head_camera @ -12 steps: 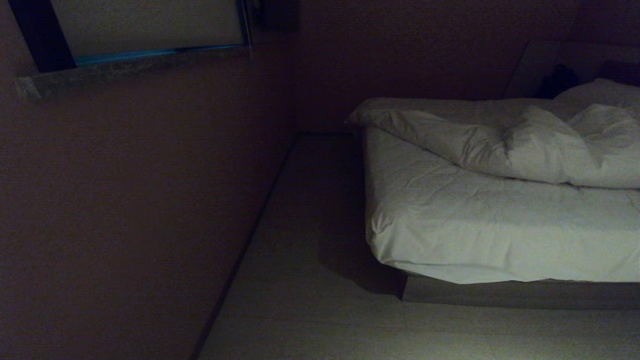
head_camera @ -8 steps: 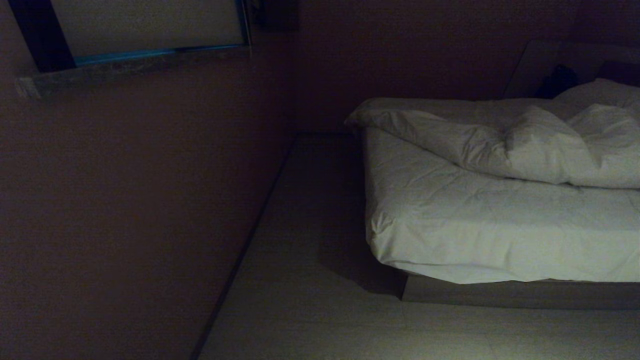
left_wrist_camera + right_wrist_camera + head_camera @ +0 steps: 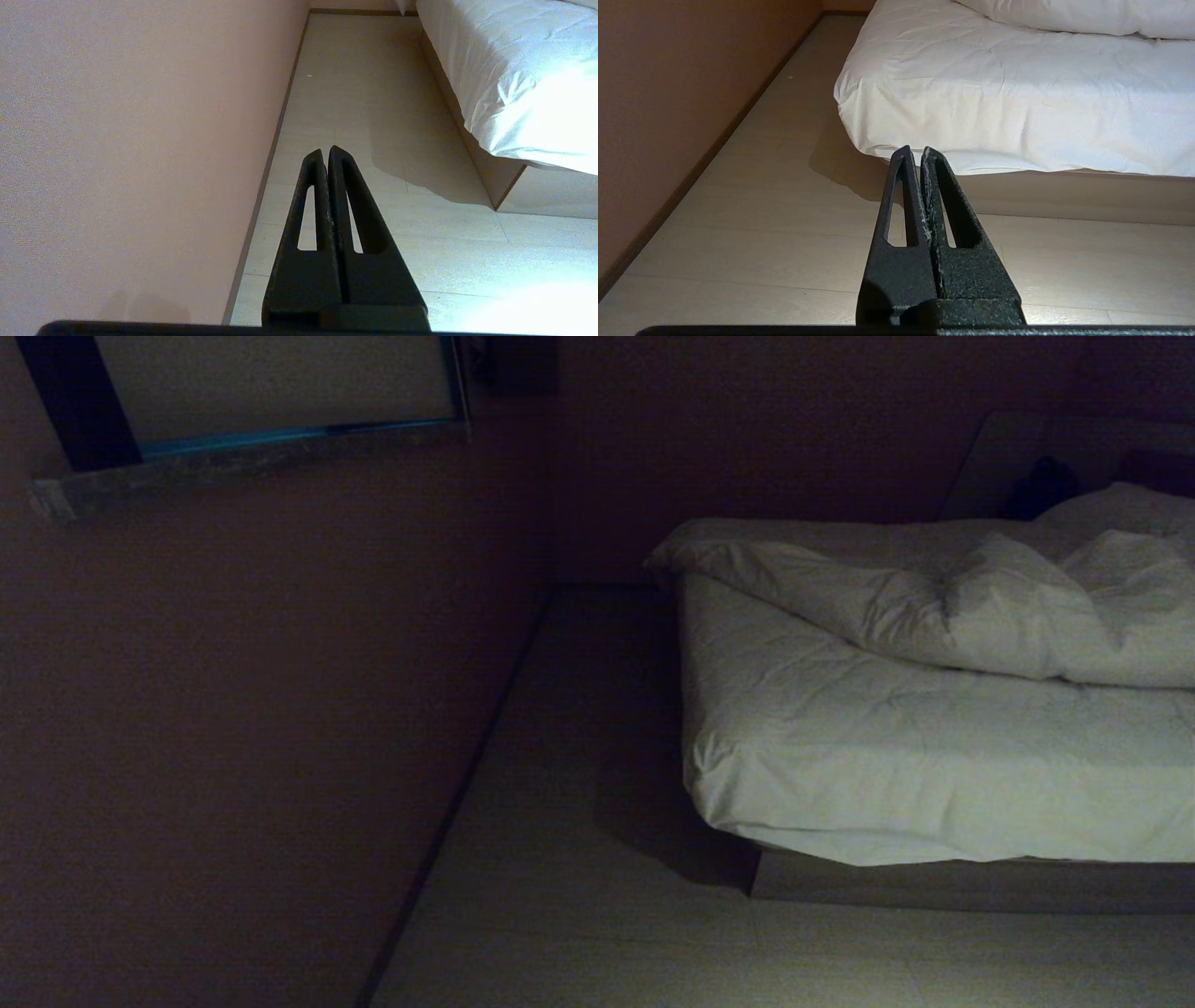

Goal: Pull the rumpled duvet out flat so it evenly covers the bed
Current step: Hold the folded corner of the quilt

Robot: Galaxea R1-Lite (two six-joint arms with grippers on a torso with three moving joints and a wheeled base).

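Above floor (image 3: 383,116), both grippers (image 3: 326,151) closed.

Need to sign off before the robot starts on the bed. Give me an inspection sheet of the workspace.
Surface: bed, near half of the white mattress bare; pale base below.
Job's things: duvet bunched in a rumpled roll across the far half, not spread.
Clutter: pillow past the duvet at the head end; dark shape beside it, cannot tell what.
Grippers: left gripper shut, empty, over the floor by the wall; right gripper shut, empty, short of the bed's near corner. Neither touches the bedding.
Cables: nothing seen.
Surroundings: pale floor, wall on the left with a window sill high up, headboard at the far end.
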